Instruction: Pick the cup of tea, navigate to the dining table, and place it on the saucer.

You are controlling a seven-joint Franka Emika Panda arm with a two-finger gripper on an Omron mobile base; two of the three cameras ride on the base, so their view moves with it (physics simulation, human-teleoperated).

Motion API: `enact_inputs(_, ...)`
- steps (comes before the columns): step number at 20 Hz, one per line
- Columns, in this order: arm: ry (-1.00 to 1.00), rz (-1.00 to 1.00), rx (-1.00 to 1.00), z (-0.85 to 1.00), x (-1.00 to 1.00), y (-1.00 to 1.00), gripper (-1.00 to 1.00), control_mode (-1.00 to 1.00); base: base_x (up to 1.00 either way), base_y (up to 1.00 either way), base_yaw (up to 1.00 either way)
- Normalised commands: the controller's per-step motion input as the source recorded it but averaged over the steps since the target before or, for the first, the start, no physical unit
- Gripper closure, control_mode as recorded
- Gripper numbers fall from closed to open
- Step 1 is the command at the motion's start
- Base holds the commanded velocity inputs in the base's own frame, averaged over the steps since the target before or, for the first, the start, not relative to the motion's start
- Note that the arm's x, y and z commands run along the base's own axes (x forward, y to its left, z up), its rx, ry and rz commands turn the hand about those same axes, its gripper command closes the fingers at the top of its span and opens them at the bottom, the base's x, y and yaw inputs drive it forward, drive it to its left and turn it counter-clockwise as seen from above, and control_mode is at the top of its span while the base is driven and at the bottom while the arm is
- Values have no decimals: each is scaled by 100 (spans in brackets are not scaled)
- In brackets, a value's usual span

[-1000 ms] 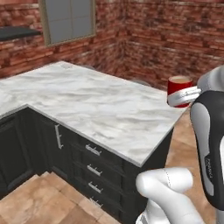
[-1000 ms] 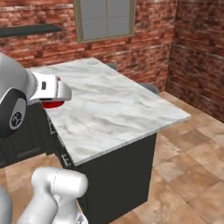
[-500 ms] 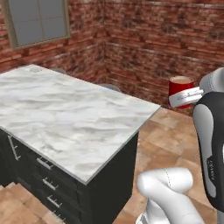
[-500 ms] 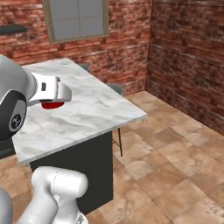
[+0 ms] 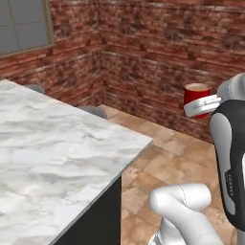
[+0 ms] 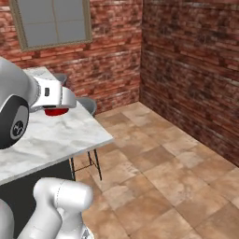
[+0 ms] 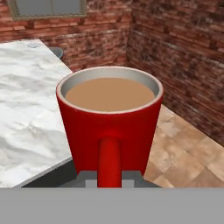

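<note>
The white arm stands tall, with its big round base low down and its dark joint up high. The gripper (image 5: 203,106) sits at the top, reaching forward and level. It is closed around the cup of tea (image 7: 109,127), holding it upright in the air.

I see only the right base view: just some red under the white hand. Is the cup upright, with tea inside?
Observer: Yes. The hand view shows the cup of tea upright, light brown tea near its rim.
Operator: Does it touch the table?
Observer: No. In the left base view the gripper holds it in the air, apart from the dining table.
Operator: Any saucer?
Observer: The hand view shows a small grey disc far on the marble, perhaps the saucer.
</note>
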Motion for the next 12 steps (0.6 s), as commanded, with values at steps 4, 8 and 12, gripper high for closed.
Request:
enact_inputs(4, 0, 0, 0, 0, 0, 0, 100, 100, 7, -100, 19)
enact_inputs(8, 0, 0, 0, 0, 0, 0, 100, 100, 6, -100, 19)
enact_inputs(12, 0, 0, 0, 0, 0, 0, 100, 100, 69, -100, 28)
